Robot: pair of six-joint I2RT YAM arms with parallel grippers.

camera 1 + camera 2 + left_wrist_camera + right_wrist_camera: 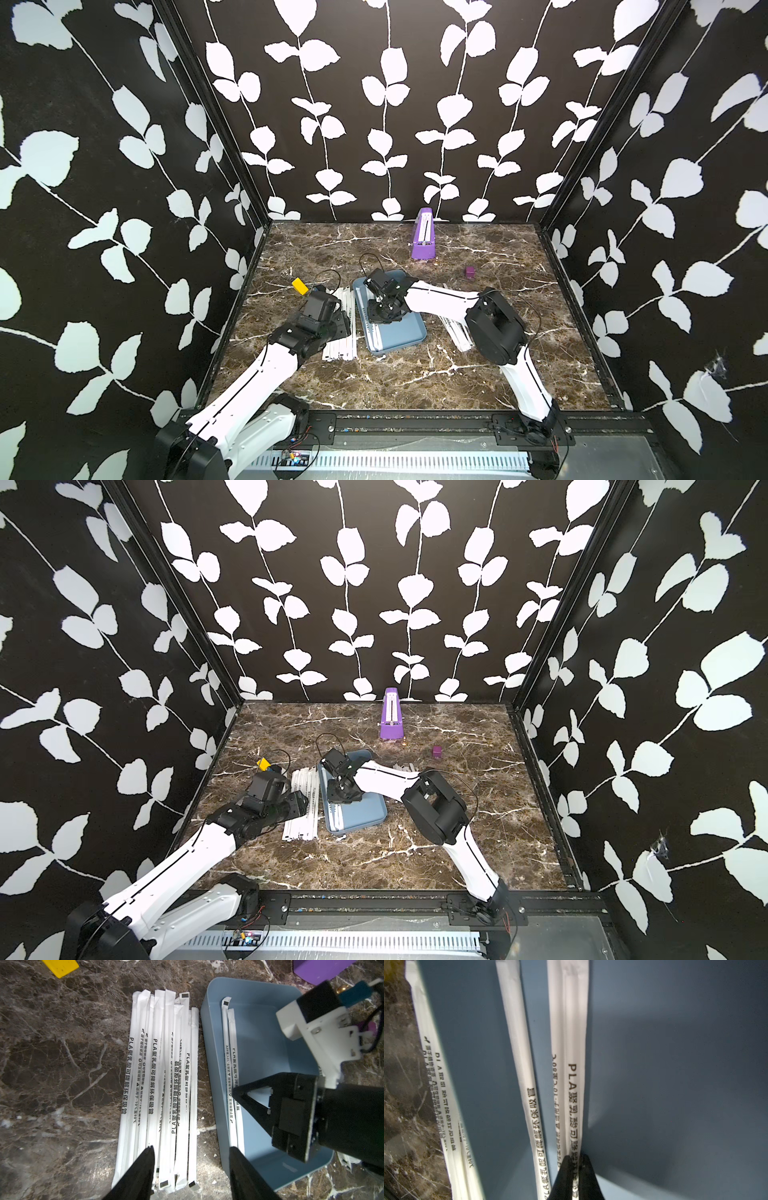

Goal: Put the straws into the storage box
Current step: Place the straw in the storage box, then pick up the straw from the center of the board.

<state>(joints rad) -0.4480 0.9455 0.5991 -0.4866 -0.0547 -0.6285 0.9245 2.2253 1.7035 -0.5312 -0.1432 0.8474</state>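
The storage box (401, 334), a shallow light-blue tray, lies mid-table in both top views. My right gripper (576, 1156) reaches down into it and is shut on one white paper-wrapped straw (575, 1064), which lies along the box floor (675, 1064). A second straw lies beside it, and another (517, 1043) lies further over. Several straws (162, 1074) lie in a flat pile on the table just left of the box (270, 1043). My left gripper (192, 1148) hovers open over the near end of that pile with nothing between its fingers. More straws (457, 332) lie right of the box, partly under the right arm.
A tall purple wedge-shaped object (423, 235) stands at the back. A small purple cube (470, 272) sits right of the box. A yellow block (300, 286) lies by the far end of the left pile. Black frame walls bound the marble table.
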